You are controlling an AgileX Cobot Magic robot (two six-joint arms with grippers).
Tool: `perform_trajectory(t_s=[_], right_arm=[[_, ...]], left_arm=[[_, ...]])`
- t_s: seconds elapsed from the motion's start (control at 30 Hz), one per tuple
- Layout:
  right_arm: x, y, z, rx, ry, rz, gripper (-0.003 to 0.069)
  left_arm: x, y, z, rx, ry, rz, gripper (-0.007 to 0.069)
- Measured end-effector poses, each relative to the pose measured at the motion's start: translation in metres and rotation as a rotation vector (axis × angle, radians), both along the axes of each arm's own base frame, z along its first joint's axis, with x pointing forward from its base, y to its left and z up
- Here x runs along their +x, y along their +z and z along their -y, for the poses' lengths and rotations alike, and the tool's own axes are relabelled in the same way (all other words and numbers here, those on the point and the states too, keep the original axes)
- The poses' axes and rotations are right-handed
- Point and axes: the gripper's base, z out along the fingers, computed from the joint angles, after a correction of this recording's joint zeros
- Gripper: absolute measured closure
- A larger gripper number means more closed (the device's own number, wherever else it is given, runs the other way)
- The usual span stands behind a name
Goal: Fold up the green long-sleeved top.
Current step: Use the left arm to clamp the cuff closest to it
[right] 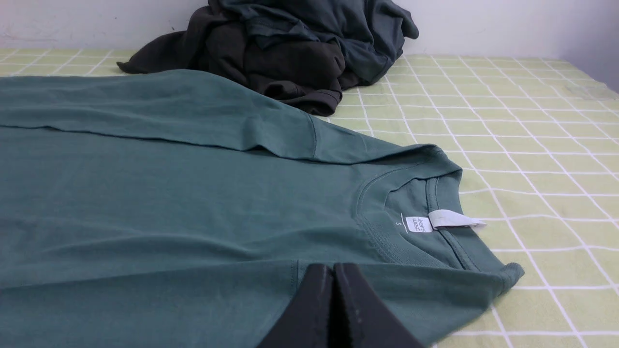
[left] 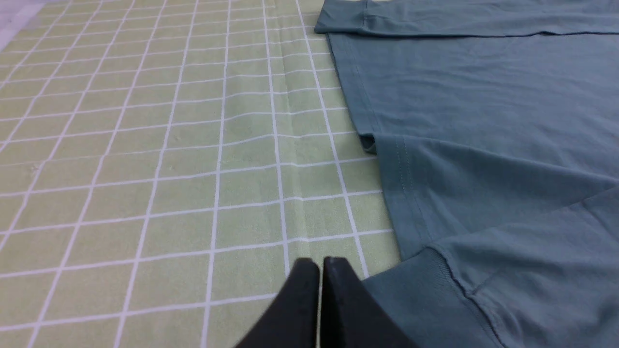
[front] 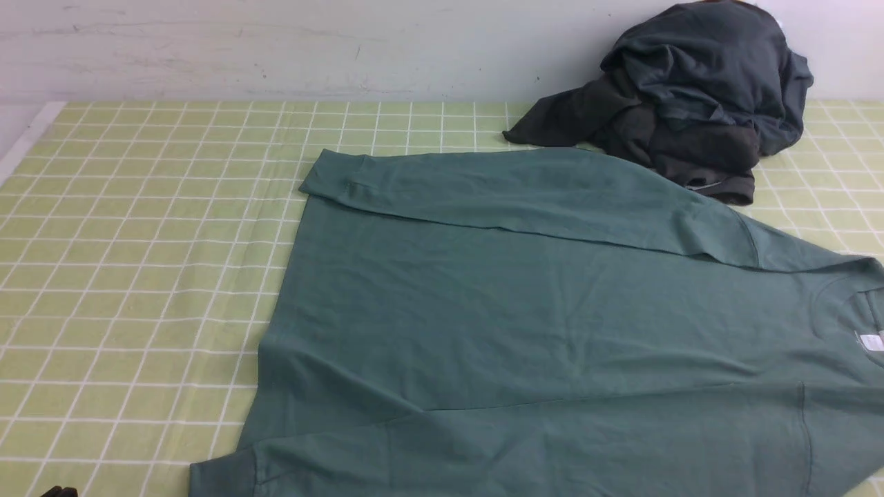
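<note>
The green long-sleeved top [front: 525, 297] lies flat on the checked cloth, hem to the left, neckline with its white label [front: 869, 341] at the right. The far sleeve [front: 525, 190] is folded across the body, and the near sleeve lies along the front edge with its cuff [front: 224, 476] at the lower left. In the left wrist view my left gripper [left: 320, 261] is shut and empty, just beside that cuff [left: 416, 295]. In the right wrist view my right gripper [right: 333, 267] is shut, with nothing between its fingers, over the near shoulder by the neck label [right: 457, 220].
A heap of dark charcoal garments [front: 697, 90] sits at the back right against the white wall [front: 276, 48], touching the top's far shoulder. The yellow-green checked tablecloth [front: 138, 241] lies bare to the left of the hem. Only a dark tip of my left gripper [front: 59, 491] shows in the front view.
</note>
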Motion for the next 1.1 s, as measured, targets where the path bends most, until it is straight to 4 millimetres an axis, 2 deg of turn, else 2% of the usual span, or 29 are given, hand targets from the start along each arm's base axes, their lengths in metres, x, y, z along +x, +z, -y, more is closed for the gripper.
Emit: perform_trajectory(t_s=[1.1], right_arm=[[0.0,0.0,0.0,0.0,0.0,0.0,0.0671]], left_arm=[[0.0007,0.001,-0.0004,0.002,0.004,0.021,0.0627]])
